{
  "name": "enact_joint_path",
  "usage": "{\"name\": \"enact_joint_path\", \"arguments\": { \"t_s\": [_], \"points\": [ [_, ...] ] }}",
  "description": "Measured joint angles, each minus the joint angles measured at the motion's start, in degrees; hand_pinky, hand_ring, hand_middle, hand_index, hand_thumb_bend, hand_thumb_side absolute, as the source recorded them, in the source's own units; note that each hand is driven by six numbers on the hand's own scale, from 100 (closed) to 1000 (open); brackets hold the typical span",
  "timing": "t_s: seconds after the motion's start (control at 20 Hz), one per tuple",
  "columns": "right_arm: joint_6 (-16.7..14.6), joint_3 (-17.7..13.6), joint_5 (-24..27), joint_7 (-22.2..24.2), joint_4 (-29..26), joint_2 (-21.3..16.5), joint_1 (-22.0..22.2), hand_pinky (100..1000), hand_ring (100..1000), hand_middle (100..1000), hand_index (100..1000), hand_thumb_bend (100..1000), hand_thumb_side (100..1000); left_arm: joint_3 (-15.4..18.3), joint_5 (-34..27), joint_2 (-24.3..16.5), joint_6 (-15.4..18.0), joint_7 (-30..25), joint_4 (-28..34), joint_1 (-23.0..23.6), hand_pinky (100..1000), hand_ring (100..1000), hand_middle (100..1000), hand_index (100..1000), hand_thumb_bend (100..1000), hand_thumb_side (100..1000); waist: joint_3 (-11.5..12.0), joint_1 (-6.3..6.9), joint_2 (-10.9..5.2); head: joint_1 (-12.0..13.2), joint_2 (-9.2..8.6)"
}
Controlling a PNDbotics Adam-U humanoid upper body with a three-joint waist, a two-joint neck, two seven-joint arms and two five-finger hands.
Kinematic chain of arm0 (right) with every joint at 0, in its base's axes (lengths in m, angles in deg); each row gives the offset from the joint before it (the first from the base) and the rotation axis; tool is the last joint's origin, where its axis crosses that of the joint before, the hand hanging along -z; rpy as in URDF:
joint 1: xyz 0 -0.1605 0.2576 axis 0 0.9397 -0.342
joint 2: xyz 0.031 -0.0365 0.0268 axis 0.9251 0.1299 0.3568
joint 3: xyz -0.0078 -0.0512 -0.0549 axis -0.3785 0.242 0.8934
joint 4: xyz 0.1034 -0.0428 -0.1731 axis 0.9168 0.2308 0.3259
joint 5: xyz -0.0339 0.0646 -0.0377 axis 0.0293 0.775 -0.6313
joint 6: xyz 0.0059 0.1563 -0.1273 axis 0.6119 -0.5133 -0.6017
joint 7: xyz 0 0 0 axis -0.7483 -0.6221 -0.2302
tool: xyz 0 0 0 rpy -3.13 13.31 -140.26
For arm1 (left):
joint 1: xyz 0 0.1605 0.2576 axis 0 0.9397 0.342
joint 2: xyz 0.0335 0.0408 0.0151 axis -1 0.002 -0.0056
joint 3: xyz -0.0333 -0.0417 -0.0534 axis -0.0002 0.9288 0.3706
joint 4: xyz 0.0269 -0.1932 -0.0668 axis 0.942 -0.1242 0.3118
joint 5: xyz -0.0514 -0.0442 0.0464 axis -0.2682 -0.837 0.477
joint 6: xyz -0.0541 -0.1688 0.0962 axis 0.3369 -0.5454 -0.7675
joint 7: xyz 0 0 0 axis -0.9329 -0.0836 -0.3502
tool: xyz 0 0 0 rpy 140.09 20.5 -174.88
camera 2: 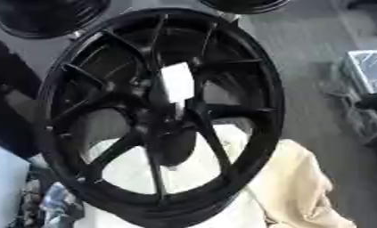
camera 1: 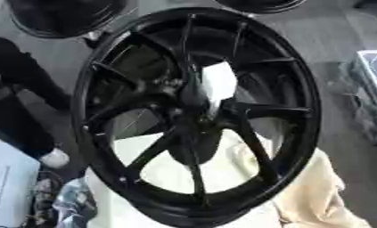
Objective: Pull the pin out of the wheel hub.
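We see a large black spoked alloy wheel hub filling the middle of the frame, tilted, its lower rim resting on a cream-coloured cloth at the lower right. At the hub's centre, slightly above the middle of the frame, a white rectangular piece sits against the dark spokes; we cannot tell whether this is the pin or something attached to it. Dark shapes overlap the centre of the hub beside it, but we cannot make out a robot hand there, so its state cannot be told. Two more black wheels lie along the top edge, on the grey floor.
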Motion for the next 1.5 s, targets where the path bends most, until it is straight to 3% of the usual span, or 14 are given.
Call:
{"name": "enact_joint_path", "arguments": {
  "t_s": [0.25, 0.5, 0.7, 0.95, 1.25, 1.3, 1.5],
  "points": [
    [-1.33, 0.68, 1.08, 0.06, -1.24, -2.0, 0.94, 1000, 736, 671, 877, 100, 643, -0.02, 0.0, 0.0, -0.02, -0.02, 0.0, 0.0, 684, 727, 743, 736, 170, 828, 0.02, -0.16, -0.09, -0.1, 0.53],
    [-4.13, 1.69, 3.98, 0.73, -2.52, -6.54, 1.21, 1000, 760, 703, 896, 100, 581, -0.03, 0.06, -0.04, -0.07, -0.08, 0.0, 0.22, 683, 727, 743, 736, 166, 821, 0.03, -0.66, -1.14, -0.32, 1.14],
    [-7.28, 2.9, 7.07, 2.99, -2.73, -11.48, 0.19, 1000, 765, 710, 897, 100, 473, -0.04, 0.17, -0.44, -0.1, -0.1, -0.03, 0.5, 683, 727, 743, 735, 165, 820, -0.31, -1.17, -1.87, -0.53, 1.65],
    [-11.55, 5.12, 11.34, 6.83, -2.82, -18.25, -2.9, 1000, 768, 715, 889, 100, 245, -0.06, 0.31, -1.11, -0.15, -0.16, -0.07, 0.92, 683, 727, 743, 735, 162, 814, -0.57, -2.06, -2.63, -0.59, 2.04],
    [-16.74, 6.31, 16.17, 9.87, -2.85, -26.51, -3.96, 1000, 768, 715, 888, 100, 237, -0.06, 0.34, -1.84, -0.22, -0.26, -0.34, 1.22, 683, 727, 744, 735, 161, 814, -0.88, -2.14, -2.97, -0.63, 2.05],
    [-17.61, 6.28, 17.01, 9.66, -2.85, -27.89, -3.78, 989, 770, 719, 880, 100, 100, -0.06, 0.34, -1.85, -0.22, -0.26, -0.34, 1.25, 682, 728, 744, 734, 161, 815, -0.89, -2.05, -2.99, -0.69, 2.05],
    [-21.13, 8.41, 17.66, 10.57, -2.9, -33.47, -6.56, 974, 775, 727, 881, 100, 100, -0.46, 0.34, -2.63, -0.46, -0.56, -0.41, 1.68, 682, 728, 744, 734, 161, 814, 0.36, -3.77, -4.64, -1.81, 2.06]
  ]
}}
